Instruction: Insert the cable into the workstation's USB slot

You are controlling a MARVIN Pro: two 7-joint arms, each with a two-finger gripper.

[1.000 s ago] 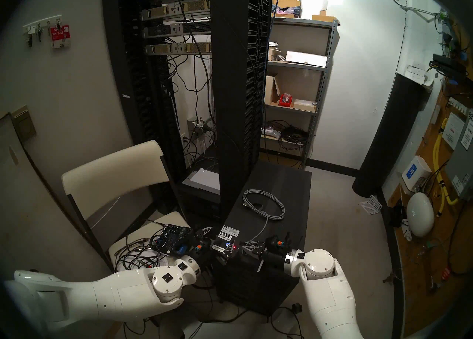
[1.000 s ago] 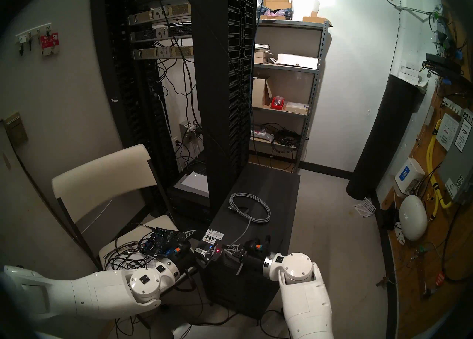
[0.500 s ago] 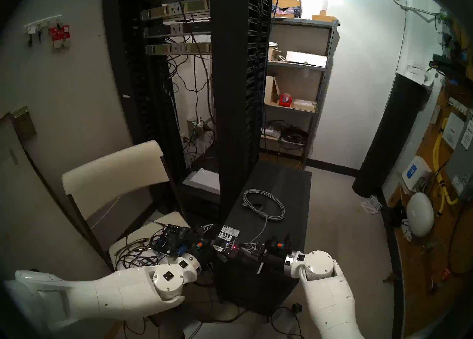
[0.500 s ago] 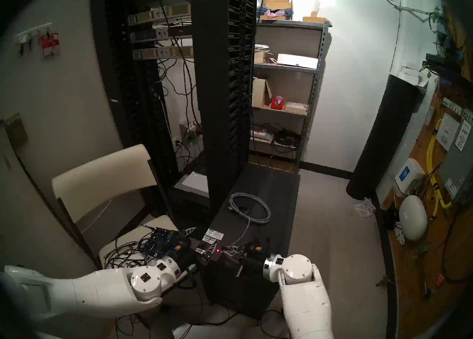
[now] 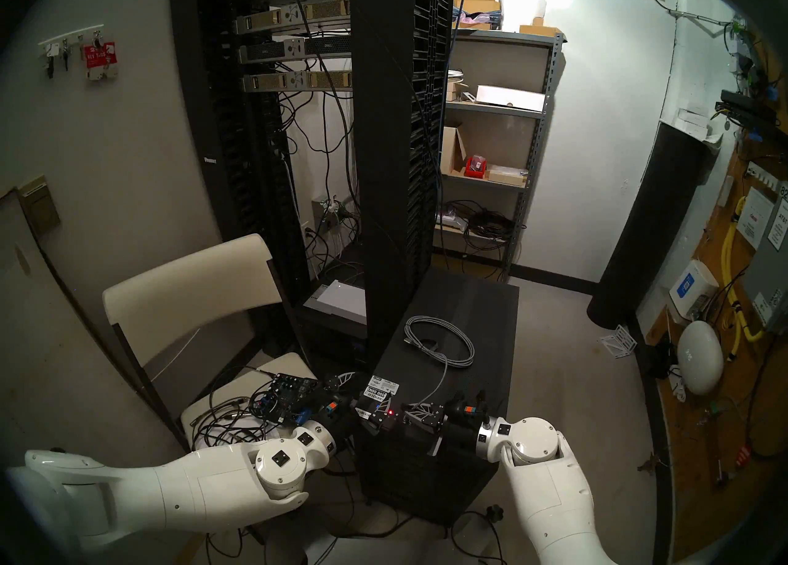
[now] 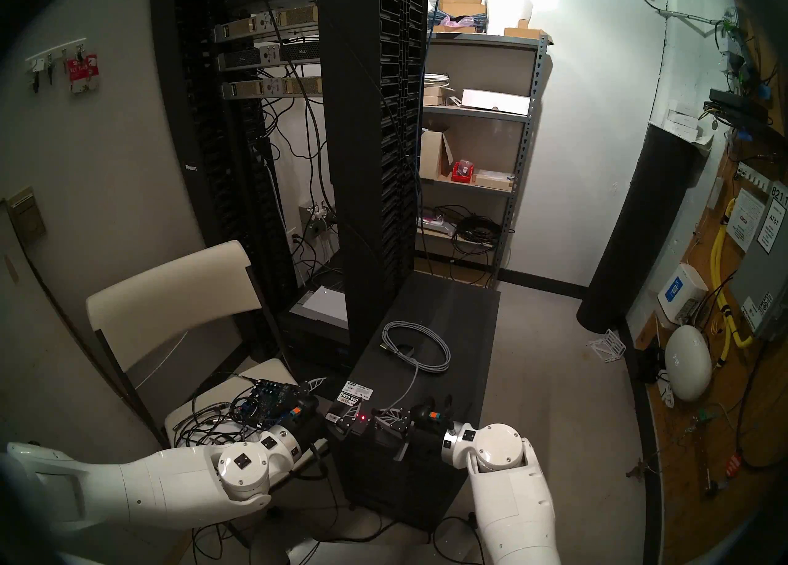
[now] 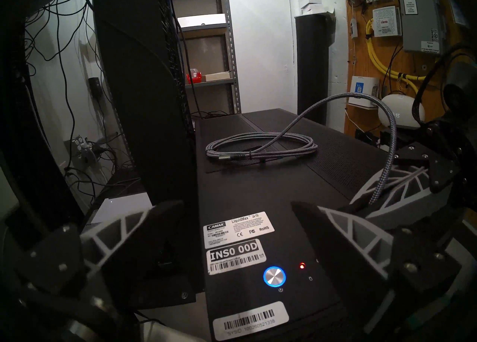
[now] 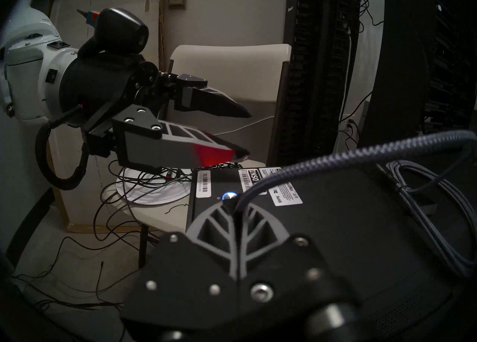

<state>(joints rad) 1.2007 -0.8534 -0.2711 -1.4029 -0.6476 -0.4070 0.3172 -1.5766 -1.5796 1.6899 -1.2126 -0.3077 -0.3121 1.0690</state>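
Note:
The workstation (image 5: 482, 316) is a matte-black tower with white barcode stickers (image 7: 233, 255), a blue-lit button (image 7: 274, 276) and a red light (image 7: 302, 265) near its front edge. The grey braided cable (image 7: 356, 95) lies looped on its top, and one end arcs up and down into my right gripper (image 5: 408, 409). That gripper is shut on the cable just above the front top edge, and the plug is hidden between its fingers (image 8: 236, 220). My left gripper (image 5: 370, 387) stands open, with one finger over the button area and the other off the workstation's left side. I cannot make out the USB slot.
A tall black server rack (image 5: 396, 167) stands right behind the workstation's left side. A white chair (image 5: 192, 278) at the left carries a circuit board (image 5: 290, 393) and tangled black wires. A metal shelf (image 5: 494, 146), a black cylinder (image 5: 648, 227) and yellow wall cables (image 5: 729, 252) are at the right.
My left gripper has barely moved, and its inner finger is still over the blue button in the head views. The right wrist has hardly moved, still shut on the cable.

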